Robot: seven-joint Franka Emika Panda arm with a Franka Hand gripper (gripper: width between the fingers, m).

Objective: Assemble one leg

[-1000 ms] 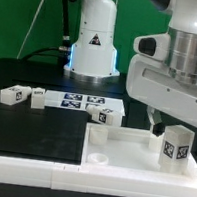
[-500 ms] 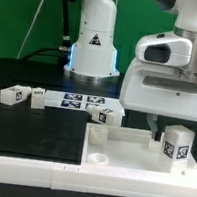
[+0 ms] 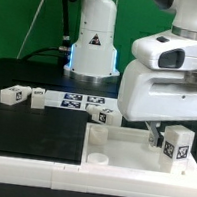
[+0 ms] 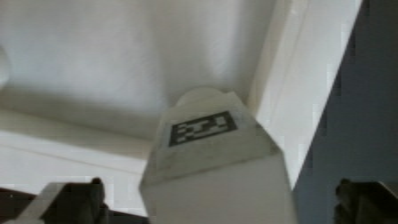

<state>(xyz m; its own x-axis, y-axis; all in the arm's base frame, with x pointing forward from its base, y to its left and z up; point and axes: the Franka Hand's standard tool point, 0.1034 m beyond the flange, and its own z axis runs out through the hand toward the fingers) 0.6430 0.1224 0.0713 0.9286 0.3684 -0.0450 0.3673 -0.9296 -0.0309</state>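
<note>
A leg (image 3: 177, 147), a small white square post with a marker tag, stands upright in the near right corner of the white tray (image 3: 120, 148). My gripper (image 3: 166, 136) hangs over it with a finger just behind its left side. In the wrist view the leg (image 4: 205, 150) rises between my two dark fingertips (image 4: 71, 205), with a gap showing on each side. The jaws are open around it. Three more legs lie on the black table: two at the exterior view's left (image 3: 13, 95) (image 3: 36, 97) and one near the middle (image 3: 103, 113).
The marker board (image 3: 78, 101) lies flat behind the loose legs. The robot's white base (image 3: 92, 40) stands at the back. The tray has a round socket (image 3: 99, 135) at its near left corner and raised rims.
My gripper has come down and shifted a little to the exterior view's left, closing in over the upright leg. The leg and the loose parts have not moved.
</note>
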